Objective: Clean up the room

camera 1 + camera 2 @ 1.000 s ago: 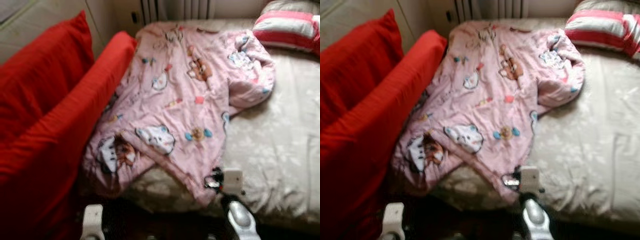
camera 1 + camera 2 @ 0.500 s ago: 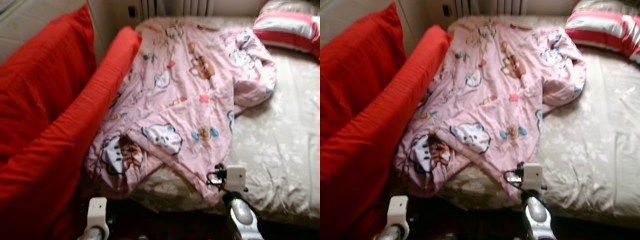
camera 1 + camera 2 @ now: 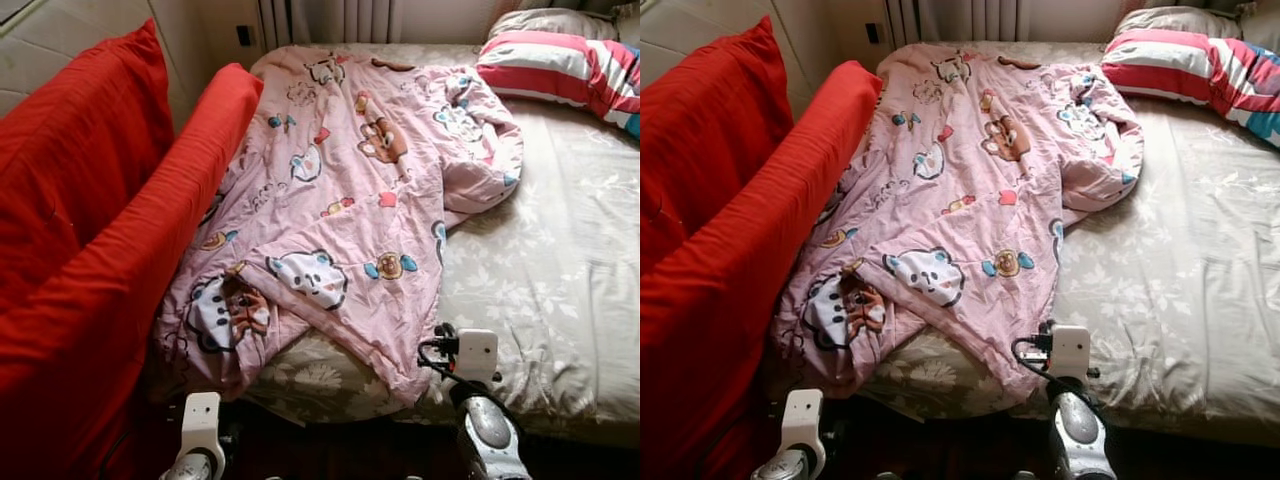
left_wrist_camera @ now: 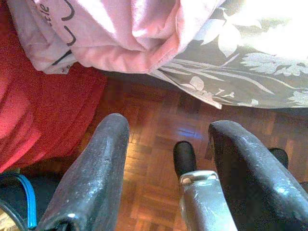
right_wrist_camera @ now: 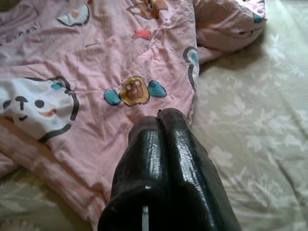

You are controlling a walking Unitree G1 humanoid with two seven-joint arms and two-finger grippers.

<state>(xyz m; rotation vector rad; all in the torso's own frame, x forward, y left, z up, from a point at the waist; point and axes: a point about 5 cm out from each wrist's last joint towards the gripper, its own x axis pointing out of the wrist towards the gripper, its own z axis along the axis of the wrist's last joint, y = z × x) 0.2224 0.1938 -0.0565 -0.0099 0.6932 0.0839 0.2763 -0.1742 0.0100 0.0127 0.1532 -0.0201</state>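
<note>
A pink blanket [image 3: 350, 190] printed with cartoon animals lies crumpled along the left half of the bed [image 3: 560, 270]. Its near corner hangs over the bed's front edge. My right gripper [image 5: 161, 118] is shut with nothing in it and hovers well above the blanket's [image 5: 96, 72] near right edge, by a printed sweet. The right wrist [image 3: 478, 400] shows at the bed's front edge. My left gripper [image 4: 171, 126] is open and high over the parquet floor [image 4: 149, 159], just off the bed's front edge. The left wrist [image 3: 200, 440] shows at the bottom.
A red cushion [image 3: 80, 170] and a long red bolster [image 3: 170, 230] stand close along the bed's left side. A red and white striped pillow [image 3: 560, 65] lies at the far right. A grey curtain is behind the bed. The right half of the floral sheet is bare.
The whole picture has shifted and sharpened, so the camera moved. The blanket lies as before and both arms stay at the bed's front edge.
</note>
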